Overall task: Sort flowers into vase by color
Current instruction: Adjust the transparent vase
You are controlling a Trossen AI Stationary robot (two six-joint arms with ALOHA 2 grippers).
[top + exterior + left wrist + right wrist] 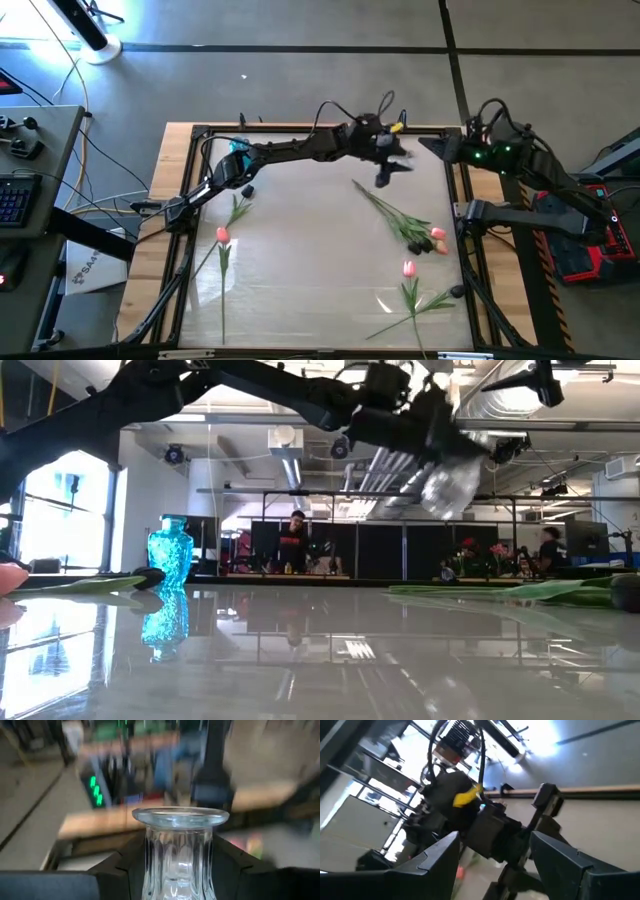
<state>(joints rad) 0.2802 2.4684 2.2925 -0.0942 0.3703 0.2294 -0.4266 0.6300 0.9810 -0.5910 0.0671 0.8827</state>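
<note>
High view shows the left gripper (385,160) stretched far over the table (300,290), close to its far edge, and it holds a clear glass vase (386,174) between its fingers, lifted above the surface. Left wrist view makes the grip plain: the clear glass vase (179,852) stands upright between the two dark fingers (120,870), its round rim on top, and the jaws are closed on its ribbed neck. From the low view the same vase (445,480) hangs tilted in the air under the dark arm, well above the table. A blue vase (238,150) stands on the table well to the left of this gripper, near the far edge (in the low view it is the turquoise one (168,560)). The flowers (405,225) lie flat on the table, nearer to the front edge than the gripper: a bundle with pink heads just below it, one more pink tulip (408,270) further toward the front, and another (222,236) far to the left side. The right gripper (495,865) waits at the right edge of the table, raised, with its fingers spread wide and nothing between them.
</note>
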